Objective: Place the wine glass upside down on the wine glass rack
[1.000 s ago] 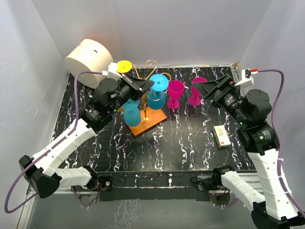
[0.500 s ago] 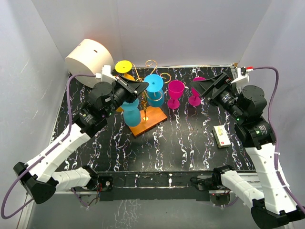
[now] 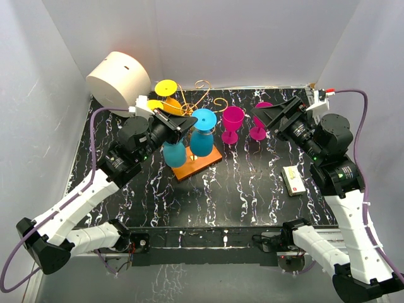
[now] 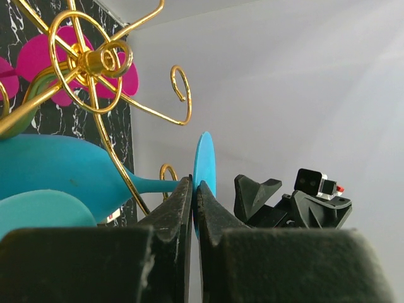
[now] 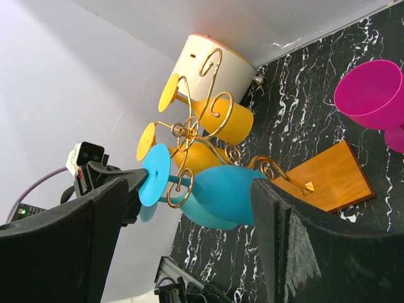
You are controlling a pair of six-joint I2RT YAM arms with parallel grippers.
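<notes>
Left gripper (image 3: 189,120) pinches the blue glass (image 3: 201,142) by its foot, from its left. The stem hangs upright in the rack (image 3: 191,169). Right gripper (image 3: 261,117) is spread, farther off.

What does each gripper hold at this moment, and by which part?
The left gripper pinches the blue wine glass by the edge of its round foot. The right gripper is open and holds nothing.

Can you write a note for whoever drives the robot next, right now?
Left claw: shut on the blue wine glass's foot; glass upside down, stem seemingly in a wine glass rack curl.
Right claw: open, empty, by a pink wine glass.
Done: two yellow glasses and another blue glass hang there.
Left: release, then probably hang both pink glasses standing on the table.
</notes>
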